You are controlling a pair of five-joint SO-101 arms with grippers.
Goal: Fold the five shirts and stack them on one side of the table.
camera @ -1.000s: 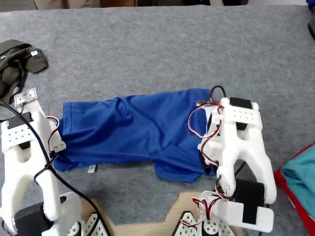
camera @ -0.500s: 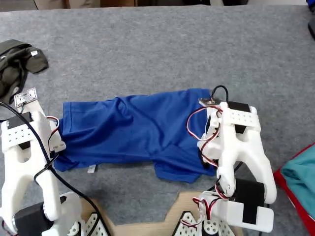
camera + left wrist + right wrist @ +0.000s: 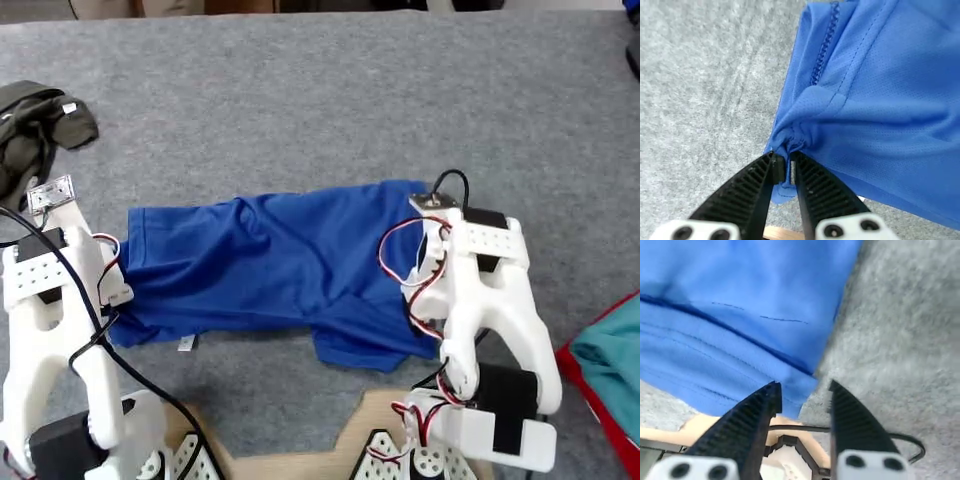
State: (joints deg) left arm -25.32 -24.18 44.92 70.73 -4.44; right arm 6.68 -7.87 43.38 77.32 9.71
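Note:
A blue shirt (image 3: 270, 265) lies folded lengthwise across the grey table (image 3: 320, 110). My left gripper (image 3: 785, 167) is shut on a bunched corner of the blue shirt (image 3: 875, 100) at its left near end; the left arm (image 3: 55, 300) stands over that end. My right gripper (image 3: 802, 392) is open above the right near corner of the blue shirt (image 3: 740, 300), its black fingers (image 3: 760, 407) straddling the hem, nothing between them. The right arm (image 3: 480, 290) covers the shirt's right edge from above.
A dark olive garment (image 3: 35, 125) lies bunched at the left edge of the table. A teal garment (image 3: 610, 355) on red cloth lies at the right edge. A wooden base plate (image 3: 300, 440) sits between the arms at the front.
The right arm has moved slightly toward the far edge along the shirt's right side. The left arm and the shirt have stayed put.

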